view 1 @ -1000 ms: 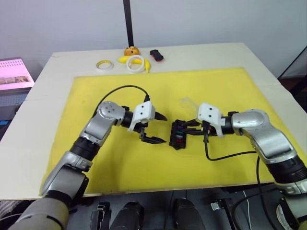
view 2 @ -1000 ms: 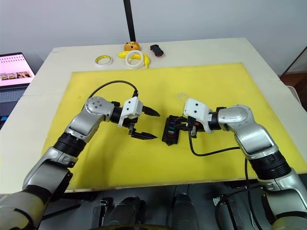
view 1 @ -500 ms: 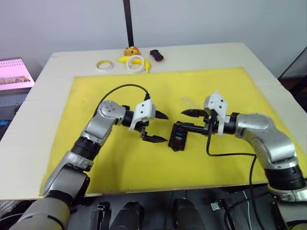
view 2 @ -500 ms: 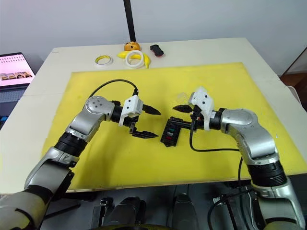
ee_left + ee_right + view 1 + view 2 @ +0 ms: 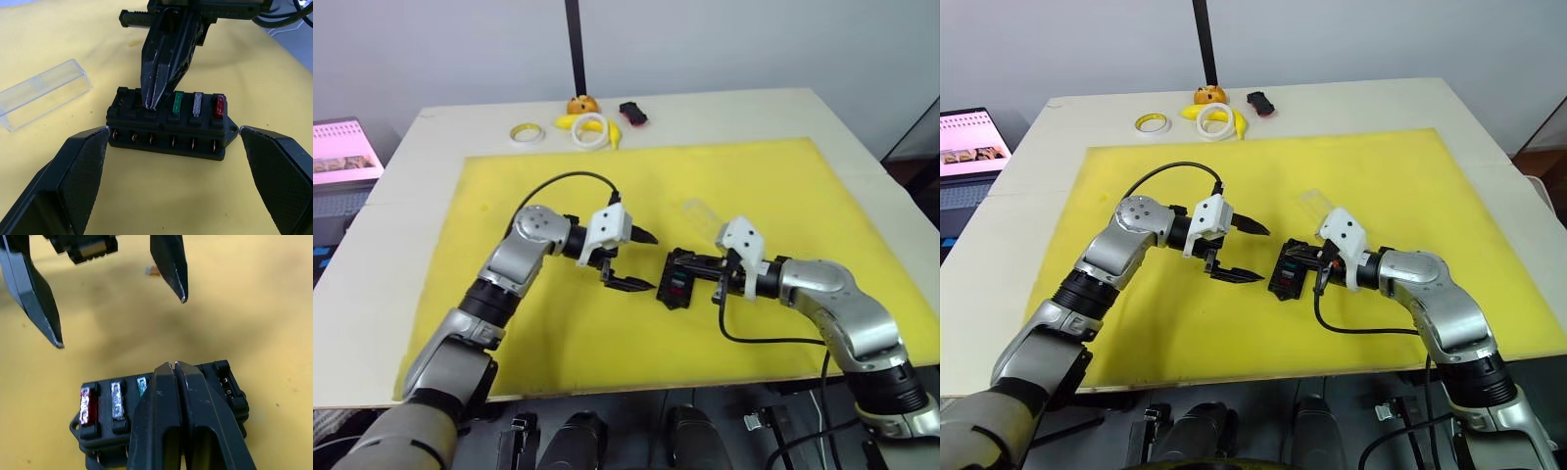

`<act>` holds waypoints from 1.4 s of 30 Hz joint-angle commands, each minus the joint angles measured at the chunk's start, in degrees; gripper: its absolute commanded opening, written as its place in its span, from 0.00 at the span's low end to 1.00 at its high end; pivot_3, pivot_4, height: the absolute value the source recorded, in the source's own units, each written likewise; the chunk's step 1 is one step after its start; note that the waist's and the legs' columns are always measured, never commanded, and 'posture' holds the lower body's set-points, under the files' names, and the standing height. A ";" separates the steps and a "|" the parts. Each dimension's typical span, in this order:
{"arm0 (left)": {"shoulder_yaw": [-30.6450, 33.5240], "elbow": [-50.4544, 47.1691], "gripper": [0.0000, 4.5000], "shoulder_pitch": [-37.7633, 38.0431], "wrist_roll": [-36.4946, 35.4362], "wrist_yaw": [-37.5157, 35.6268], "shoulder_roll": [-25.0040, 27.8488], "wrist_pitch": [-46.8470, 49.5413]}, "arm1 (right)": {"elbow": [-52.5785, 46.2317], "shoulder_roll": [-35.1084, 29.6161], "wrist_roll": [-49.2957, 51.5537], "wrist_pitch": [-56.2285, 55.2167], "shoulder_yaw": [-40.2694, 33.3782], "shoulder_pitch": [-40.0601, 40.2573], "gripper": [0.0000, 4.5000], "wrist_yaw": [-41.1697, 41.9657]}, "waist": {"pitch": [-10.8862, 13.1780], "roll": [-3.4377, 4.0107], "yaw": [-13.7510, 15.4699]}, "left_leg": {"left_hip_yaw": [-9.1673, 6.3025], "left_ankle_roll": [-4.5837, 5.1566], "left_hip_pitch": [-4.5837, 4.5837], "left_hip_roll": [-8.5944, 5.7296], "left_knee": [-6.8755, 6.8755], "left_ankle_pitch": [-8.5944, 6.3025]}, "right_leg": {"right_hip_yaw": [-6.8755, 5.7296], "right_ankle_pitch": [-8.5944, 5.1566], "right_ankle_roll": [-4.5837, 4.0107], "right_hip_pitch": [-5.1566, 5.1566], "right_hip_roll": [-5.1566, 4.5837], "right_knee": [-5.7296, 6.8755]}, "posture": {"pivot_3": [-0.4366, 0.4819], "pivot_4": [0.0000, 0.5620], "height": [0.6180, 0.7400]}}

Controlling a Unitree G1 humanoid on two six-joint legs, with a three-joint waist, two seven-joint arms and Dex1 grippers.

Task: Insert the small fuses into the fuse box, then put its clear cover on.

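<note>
The black fuse box lies mid-mat, with green, grey and red small fuses seated in one row. My right gripper is shut, its tips resting on the slot beside the green fuse; nothing shows between its fingers. My left gripper hangs open just left of the box, one finger on each side of it in the left wrist view. The clear cover lies on the mat behind the box. A tiny orange fuse lies loose on the mat beyond my left gripper.
The yellow mat covers most of the table. At the far edge sit two tape rings, an orange object and a black-and-red object. A laptop stands off the table's left side.
Half a second ago my right gripper was open and already at the box; now it is shut at the box's slots. The left gripper has stayed put.
</note>
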 commanded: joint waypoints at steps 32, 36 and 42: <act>41.29 -14.92 1.00 35.84 -22.45 9.60 30.64 38.35 | -3.69 -16.49 13.48 9.92 -49.55 27.67 1.00 4.35 | 0.01 0.06 0.50 | 0.07 0.03 0.12 0.25 -0.08 -0.02 | 0.07 0.00 -0.01 0.09 0.04 -0.01 | 0.48 0.27 1.00; 41.29 -18.06 1.00 34.54 -27.05 11.23 30.25 44.88 | -7.51 -16.30 15.81 11.31 -46.87 25.75 1.00 2.93 | 0.01 0.06 0.94 | 0.10 0.03 0.12 0.26 -0.07 -0.02 | 0.08 0.00 -0.01 0.10 0.02 -0.03 | 0.48 0.27 1.00; 39.15 -20.69 1.00 24.97 -35.45 20.89 23.41 61.59 | -15.52 -15.08 21.41 14.42 -36.37 17.43 1.00 -1.20 | 0.01 0.06 1.32 | 0.09 0.02 0.10 0.26 0.00 -0.02 | 0.08 0.00 -0.01 0.11 0.02 -0.01 | 0.48 0.27 1.00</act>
